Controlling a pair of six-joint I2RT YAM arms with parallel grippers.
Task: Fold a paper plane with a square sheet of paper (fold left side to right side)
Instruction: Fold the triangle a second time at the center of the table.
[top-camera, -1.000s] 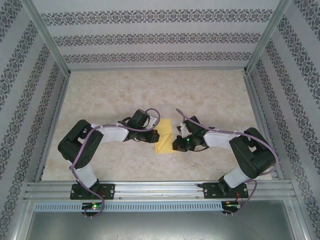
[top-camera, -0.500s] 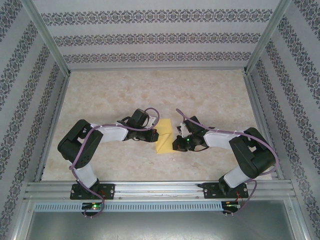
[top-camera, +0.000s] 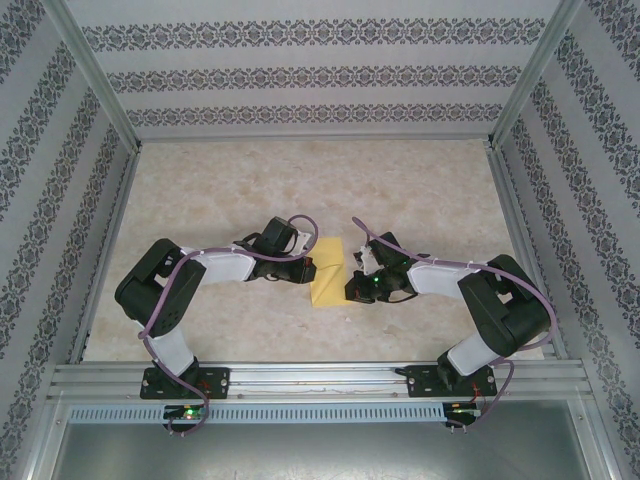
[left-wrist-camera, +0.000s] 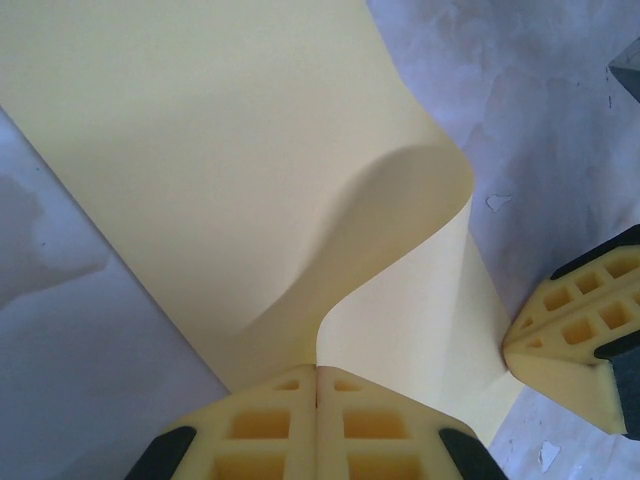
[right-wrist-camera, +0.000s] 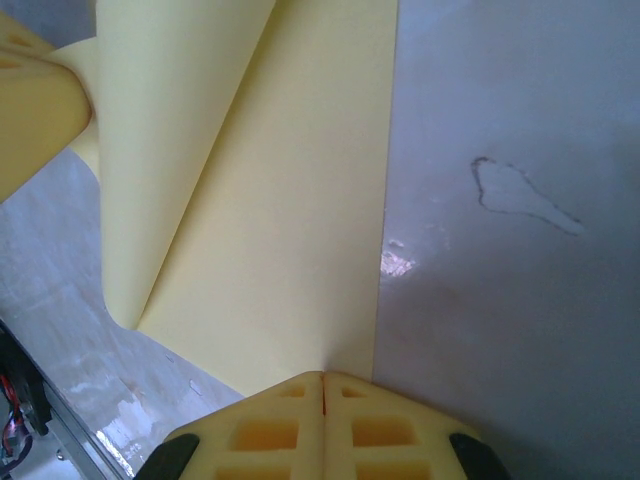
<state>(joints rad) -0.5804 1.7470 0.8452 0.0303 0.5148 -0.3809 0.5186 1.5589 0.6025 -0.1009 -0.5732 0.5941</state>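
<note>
Worktop (top-camera: 420, 190): smooth and pale. The paper (top-camera: 328, 280) could slide on it if the pull from the left beats the hold at the right, and the fold would then land askew.
Paper: a yellow sheet midway between the worktop's side edges, nearer its near edge than its far one. The right part lies flat; the left part is raised and curls over toward the right.
Flap (left-wrist-camera: 400, 200): bows in a loose S. Laid down with that slack, it may crease off line or set a wrinkle.
Left jaws: clenched on the lifted left edge, with the sheet running up into their seam. Too sharp a tug could tear the thin edge, and a slip would drop the flap short of the far side.
Right jaws: clenched, with their tips at the paper's right edge close to its near corner. I cannot tell whether they pinch it or only press it down. If they only press, the sheet may pivot about that one spot.
Landing strip: the right jaws sit where the left edge should come down, so the two sets of jaws risk bumping, or the edges may fail to meet.
</note>
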